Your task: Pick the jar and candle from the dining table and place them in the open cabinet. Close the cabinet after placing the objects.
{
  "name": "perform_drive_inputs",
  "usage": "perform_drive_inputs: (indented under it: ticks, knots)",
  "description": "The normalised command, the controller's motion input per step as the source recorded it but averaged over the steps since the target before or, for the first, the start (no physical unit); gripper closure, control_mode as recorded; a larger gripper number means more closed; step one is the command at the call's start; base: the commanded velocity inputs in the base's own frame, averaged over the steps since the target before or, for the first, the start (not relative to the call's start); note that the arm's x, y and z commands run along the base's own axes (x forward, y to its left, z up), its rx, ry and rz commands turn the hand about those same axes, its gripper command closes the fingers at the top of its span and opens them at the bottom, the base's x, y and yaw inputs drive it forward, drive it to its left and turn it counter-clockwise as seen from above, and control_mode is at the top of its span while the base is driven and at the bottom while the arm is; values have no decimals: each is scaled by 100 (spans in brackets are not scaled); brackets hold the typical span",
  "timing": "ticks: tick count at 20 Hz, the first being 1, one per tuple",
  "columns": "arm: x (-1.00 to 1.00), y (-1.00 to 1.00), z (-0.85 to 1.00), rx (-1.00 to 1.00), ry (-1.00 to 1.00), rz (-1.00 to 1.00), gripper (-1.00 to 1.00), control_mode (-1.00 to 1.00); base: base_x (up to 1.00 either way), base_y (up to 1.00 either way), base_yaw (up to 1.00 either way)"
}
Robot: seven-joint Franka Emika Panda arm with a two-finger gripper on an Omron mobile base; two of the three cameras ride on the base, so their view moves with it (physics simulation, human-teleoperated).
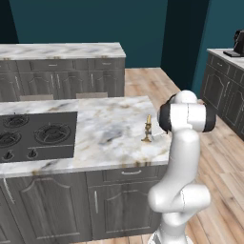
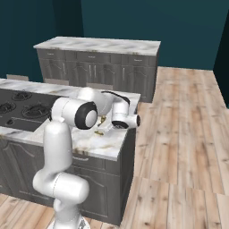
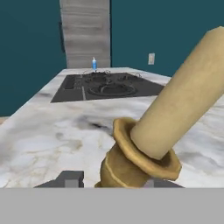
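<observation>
The candle (image 1: 148, 128) is a pale-yellow taper in a small brass holder. It leans well over near the right end of the dining table (image 1: 109, 128), to the right of the black cooktop (image 1: 33, 136). In the hand view the candle (image 3: 175, 100) looms close and slanted. Its holder sits between the two fingertips of my gripper (image 3: 111, 181). The left fingertip (image 3: 70, 178) stands a small gap off the holder, and the other is half hidden behind it. In the right base view the gripper (image 2: 107, 127) hangs low over the table's corner. The jar is out of view.
A second marble counter (image 1: 62, 50) on dark base cabinets runs behind the table. A black appliance (image 1: 238, 43) sits on a counter at the right. A small blue bottle (image 3: 93, 63) stands past the cooktop. Behind it rises a grey wood-grain panel (image 3: 85, 33). Wood floor (image 2: 179, 134) lies right of the table.
</observation>
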Motion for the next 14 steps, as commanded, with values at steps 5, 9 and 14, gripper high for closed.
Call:
perform_drive_inputs:
  ticks: [5, 9, 14]
  knots:
    - [-1, 12, 0, 0, -9, 0, 100, -100, 0, 0, 0]
    - [-12, 31, 13, -2, -13, 0, 100, -100, 0, 0, 0]
    - [-13, 31, 47, -1, -5, 0, 100, -100, 0, 0, 0]
